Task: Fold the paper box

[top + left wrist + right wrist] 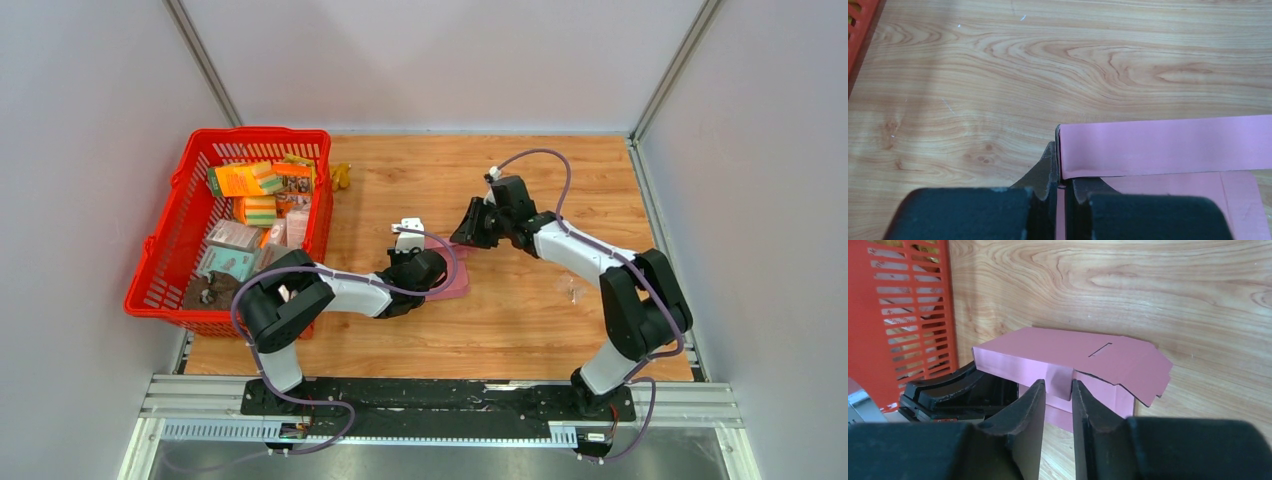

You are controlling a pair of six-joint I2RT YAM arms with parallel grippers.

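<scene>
Left claw point(1062, 172) clamps the box point(1068, 352) edge; right claw point(1057, 385), grip unclear, should crease its front wall squarely.

I see the paper box point(458, 284) near the middle of the desk point(520, 335), a little toward 6 o'clock; from above only its pink edge shows. It is plain pink thin cardboard, half folded. One panel lies flat on the wood and a long wall stands up from it. My left gripper point(1060, 172) pinches the end of this wall. In the right wrist view a raised top panel carries a narrow slit and ends, toward 3 o'clock, in an angled flap with cut corners.
</scene>
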